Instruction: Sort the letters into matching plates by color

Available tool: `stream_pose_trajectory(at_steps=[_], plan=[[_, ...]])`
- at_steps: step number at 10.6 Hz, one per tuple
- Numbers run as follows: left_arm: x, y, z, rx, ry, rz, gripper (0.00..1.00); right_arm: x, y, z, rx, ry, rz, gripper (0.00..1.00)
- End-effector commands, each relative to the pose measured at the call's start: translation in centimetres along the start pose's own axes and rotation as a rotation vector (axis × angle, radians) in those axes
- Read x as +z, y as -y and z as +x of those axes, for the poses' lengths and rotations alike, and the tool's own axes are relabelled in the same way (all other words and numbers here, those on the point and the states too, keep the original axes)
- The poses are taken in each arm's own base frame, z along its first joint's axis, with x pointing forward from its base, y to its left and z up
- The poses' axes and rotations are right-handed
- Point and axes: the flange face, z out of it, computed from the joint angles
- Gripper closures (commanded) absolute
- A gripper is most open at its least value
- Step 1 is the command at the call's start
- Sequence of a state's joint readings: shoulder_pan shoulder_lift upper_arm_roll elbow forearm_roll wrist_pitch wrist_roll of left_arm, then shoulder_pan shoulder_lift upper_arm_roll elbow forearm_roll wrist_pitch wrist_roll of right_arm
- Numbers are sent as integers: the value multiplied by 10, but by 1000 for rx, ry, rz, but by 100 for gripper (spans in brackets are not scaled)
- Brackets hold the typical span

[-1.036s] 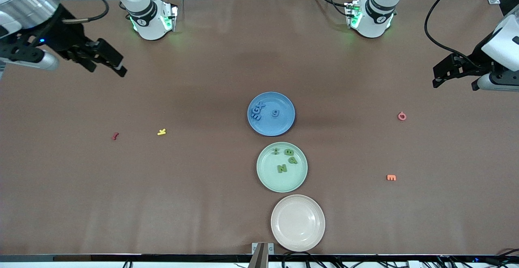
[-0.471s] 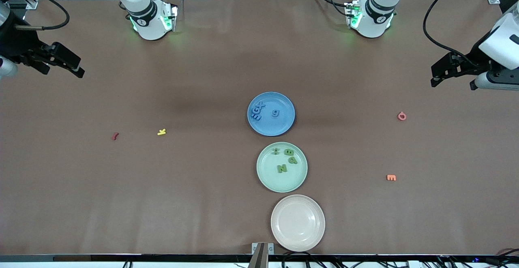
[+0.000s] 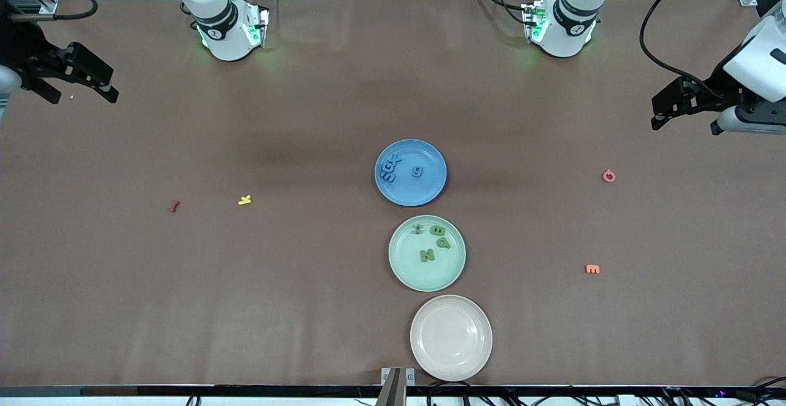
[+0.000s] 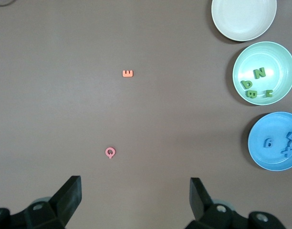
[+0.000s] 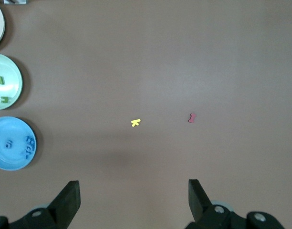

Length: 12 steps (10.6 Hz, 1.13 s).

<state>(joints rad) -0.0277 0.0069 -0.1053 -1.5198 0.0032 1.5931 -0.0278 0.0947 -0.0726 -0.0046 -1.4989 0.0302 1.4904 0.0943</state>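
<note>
From my seat, nearest the front camera sits the beige plate point(image 3: 451, 338), bare, which makes sense since nothing pale belongs to this job. Next up the table is the green plate point(image 3: 427, 253), and I count four green letters point(image 3: 433, 242) lying inside it, grouped toward the side away from the camera. Just past that, the blue plate point(image 3: 411, 172) holds the blue letters point(image 3: 399, 169): a tight cluster against the rim toward the right arm's end, one more alone near the middle. I make that four as well, though the cluster is too cramped to be sure. I judge the sorting done.

What remains on the table point(image 3: 307, 308) are the colours with no plate: an orange letter point(image 3: 592, 269) and a pink letter point(image 3: 608, 176) toward the left arm's end, a yellow letter point(image 3: 245, 199) and a red letter point(image 3: 174, 206) toward the right arm's end. Leaving them there looks correct.

The left arm waits, parked high; the right arm is still moving outward, also high. The left gripper point(image 3: 684, 111) hangs over the left arm's end of the table, fingers spread wide, holding nothing. The right gripper point(image 3: 77, 86) hangs over the table's edge at the right arm's end, equally wide and empty.
</note>
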Motion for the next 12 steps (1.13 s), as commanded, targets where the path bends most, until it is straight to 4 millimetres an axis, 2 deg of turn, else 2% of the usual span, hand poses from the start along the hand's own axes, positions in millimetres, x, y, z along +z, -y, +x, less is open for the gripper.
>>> stream_pose_trajectory(at_steps=[1,3,7,8,12], plan=[[-6,-1,-4,19,2,-1,0,-1,-23,-2,-78,10,-23,0],[-7,-1,-4,19,-1,-1,0,-1,-32,-1,-66,8,-54,0],[-7,-1,-4,19,-1,-1,0,9,-37,2,-64,17,-88,0],[-7,-1,-4,17,-1,-1,0,14,-37,2,-68,25,-101,0],[-6,0,-4,19,1,1,0,14,-32,2,-73,16,-90,0]])
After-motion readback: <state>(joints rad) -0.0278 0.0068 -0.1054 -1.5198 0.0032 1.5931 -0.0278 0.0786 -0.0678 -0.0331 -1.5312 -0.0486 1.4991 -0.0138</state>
